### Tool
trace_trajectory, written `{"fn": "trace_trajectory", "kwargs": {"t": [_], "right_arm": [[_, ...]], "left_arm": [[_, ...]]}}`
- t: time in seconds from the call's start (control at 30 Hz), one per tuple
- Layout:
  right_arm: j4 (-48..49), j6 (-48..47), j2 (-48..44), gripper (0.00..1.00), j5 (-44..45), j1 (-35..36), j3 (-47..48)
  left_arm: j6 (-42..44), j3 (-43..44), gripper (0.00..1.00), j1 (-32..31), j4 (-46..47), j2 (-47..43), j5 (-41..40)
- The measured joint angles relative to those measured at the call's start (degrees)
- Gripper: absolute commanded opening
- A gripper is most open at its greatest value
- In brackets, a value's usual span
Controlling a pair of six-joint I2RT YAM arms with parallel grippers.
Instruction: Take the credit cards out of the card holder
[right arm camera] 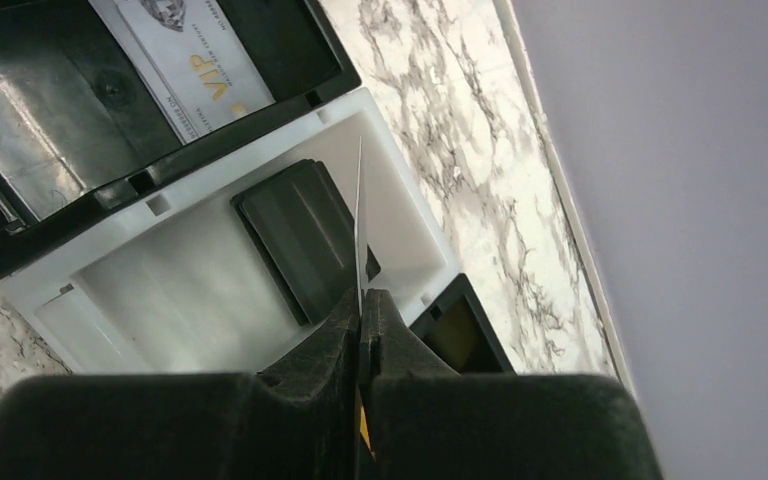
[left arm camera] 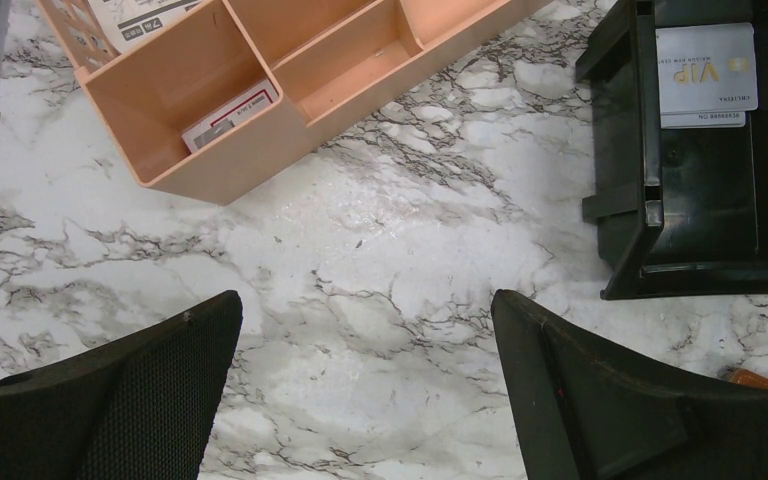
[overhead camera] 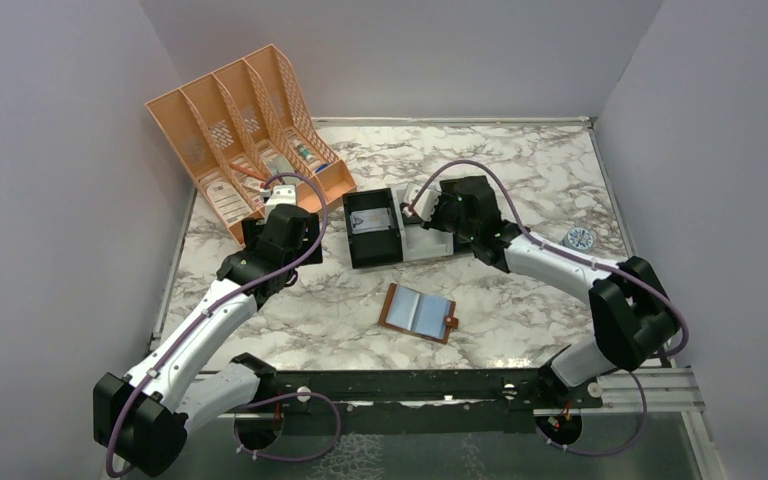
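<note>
The brown card holder point(overhead camera: 419, 313) lies spread open on the marble in front of the trays, its inside pale blue-grey. My right gripper point(right arm camera: 362, 300) is shut on a thin credit card point(right arm camera: 360, 215), seen edge-on and held upright over the white tray point(right arm camera: 210, 285). A dark card point(right arm camera: 298, 238) lies flat in that tray. A pale VIP card point(left arm camera: 705, 68) rests in the black tray point(left arm camera: 620, 150). My left gripper point(left arm camera: 365, 310) hangs open above bare marble, left of the black tray, with nothing between its fingers point(left arm camera: 110, 400).
An orange slotted file organizer point(overhead camera: 245, 130) with papers stands at the back left, close to my left gripper point(overhead camera: 290, 235). A small round object point(overhead camera: 580, 238) lies at the right, near the wall. Grey walls enclose three sides.
</note>
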Motion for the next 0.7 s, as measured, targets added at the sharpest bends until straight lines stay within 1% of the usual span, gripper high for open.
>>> {"fn": "trace_trajectory", "kwargs": {"t": [0.23, 0.43, 0.7], "right_arm": [[-2.93, -1.73, 6.84, 0.01, -1.07, 0.0, 3.89], [-4.63, -2.25, 11.8, 0.01, 0.44, 0.0, 6.91], [-4.76, -3.63, 16.98, 0.01, 4.7, 0.0, 10.88]], "left_arm": [[0.04, -0.07, 0.99, 0.0, 0.0, 0.0, 0.02], [0.07, -0.07, 0.99, 0.0, 0.0, 0.0, 0.02], [0.24, -0.07, 0.99, 0.0, 0.0, 0.0, 0.02]]}}
